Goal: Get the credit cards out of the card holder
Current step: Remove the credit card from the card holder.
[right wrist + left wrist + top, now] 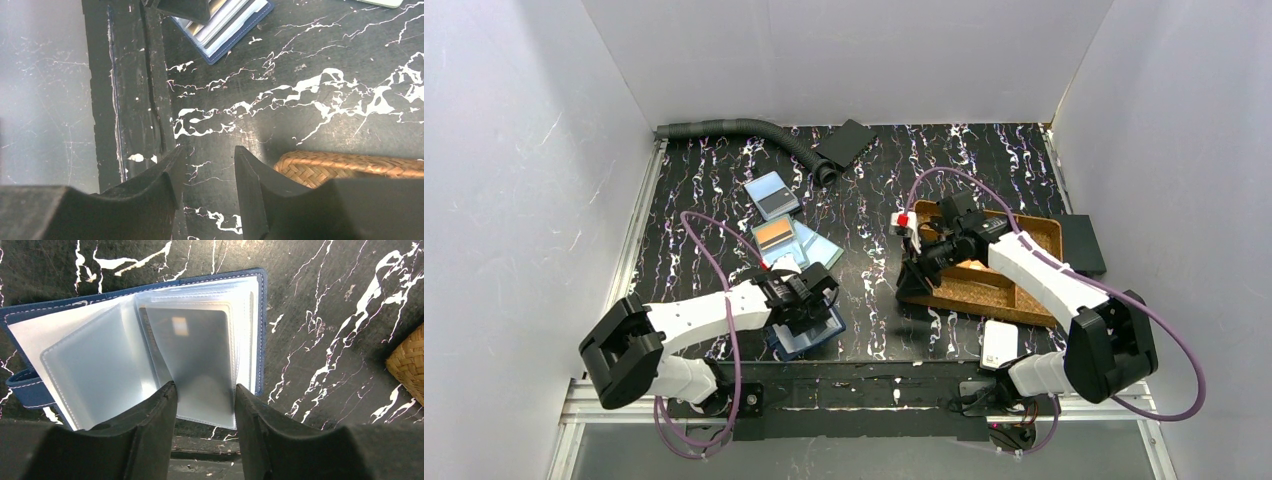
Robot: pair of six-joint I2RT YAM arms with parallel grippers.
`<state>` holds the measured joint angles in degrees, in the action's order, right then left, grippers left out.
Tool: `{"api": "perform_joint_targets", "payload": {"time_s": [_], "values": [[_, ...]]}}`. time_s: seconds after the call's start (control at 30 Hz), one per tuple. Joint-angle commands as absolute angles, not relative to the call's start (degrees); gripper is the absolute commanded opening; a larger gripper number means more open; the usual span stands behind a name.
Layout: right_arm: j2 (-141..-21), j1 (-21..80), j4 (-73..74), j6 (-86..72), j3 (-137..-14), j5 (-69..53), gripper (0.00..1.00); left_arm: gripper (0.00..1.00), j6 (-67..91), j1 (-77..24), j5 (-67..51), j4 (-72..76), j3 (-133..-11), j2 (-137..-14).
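Other card holders with cards [775,234] in them lie at 11 o'clock from the card holder [807,340] on black, white-veined table [874,180]; white walls [844,50] surround. Left gripper [204,387] jaws narrow, straddling clear sleeve [200,350], grip uncertain. Right gripper [205,150] jaws parted, empty.

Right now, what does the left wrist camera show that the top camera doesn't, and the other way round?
Only the left wrist view: the clear sleeve pages fanned open, and a grey card inside the sleeve that sits between the left fingers; whether they touch it is unclear.
Only the top view: other card holders on the table, one blue with a grey card and one light teal with an orange card, the grey hose, and the right arm over the woven tray.
Both: the open card holder, the marbled table and part of the woven tray.
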<state>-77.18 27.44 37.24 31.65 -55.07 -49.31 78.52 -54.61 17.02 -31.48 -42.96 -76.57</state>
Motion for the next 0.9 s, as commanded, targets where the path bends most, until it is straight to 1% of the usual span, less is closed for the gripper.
{"api": "perform_joint_targets", "payload": {"time_s": [0.0,0.1,0.3,0.47,0.63,0.87], "values": [[-78.5,29.2,39.0,33.0,-58.6,-48.7,0.49,0.39,76.7,-54.9,20.1,-31.4,-40.5,-73.5],[-79.1,30.5,39.5,33.4,-59.2,-48.2,0.49,0.32,75.5,-54.8,19.6,-28.7,-38.8,-71.2],[-81.6,32.8,41.2,34.1,-61.0,-49.1,0.49,0.27,72.0,-54.8,18.1,-21.8,-35.2,-66.7],[-85.0,33.2,44.6,35.8,-64.0,-51.7,0.50,0.25,69.6,-54.8,17.1,-17.3,-33.1,-64.0],[-87.1,33.7,46.3,36.6,-66.1,-53.1,0.52,0.25,66.9,-54.8,16.1,-11.7,-33.2,-64.2],[-89.0,34.0,41.5,31.3,-66.1,-53.9,0.53,0.25,64.3,-54.1,13.1,-2.7,-35.2,-68.7]]}}
